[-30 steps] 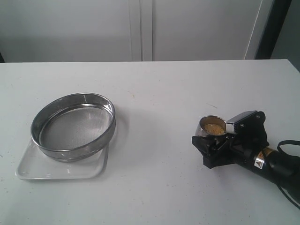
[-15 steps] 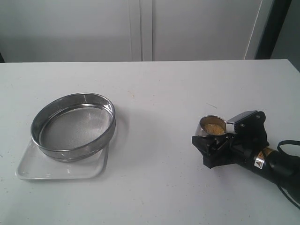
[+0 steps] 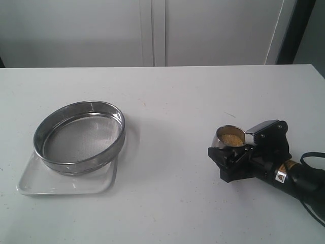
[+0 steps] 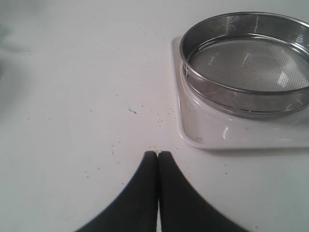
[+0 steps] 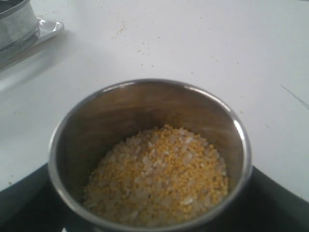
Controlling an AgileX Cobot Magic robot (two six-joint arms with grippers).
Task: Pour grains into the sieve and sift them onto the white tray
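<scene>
The round steel sieve (image 3: 76, 140) rests on the white tray (image 3: 35, 184) at the table's left; its mesh is bare. The left wrist view shows the sieve (image 4: 246, 67) and tray (image 4: 212, 130) from close by. My left gripper (image 4: 158, 153) hovers shut over the table just off the tray's corner, holding nothing. At the right, a small steel cup (image 3: 216, 141) stands on the table with the yellow and whitish grains (image 5: 159, 179) inside. My right gripper (image 3: 234, 145) is closed around the cup, one black finger on each side.
Stray grains (image 4: 159, 118) dot the white table near the tray. The right arm's cable (image 3: 312, 157) trails off at the right edge. A pale wall and a dark post (image 3: 297, 30) stand behind the table.
</scene>
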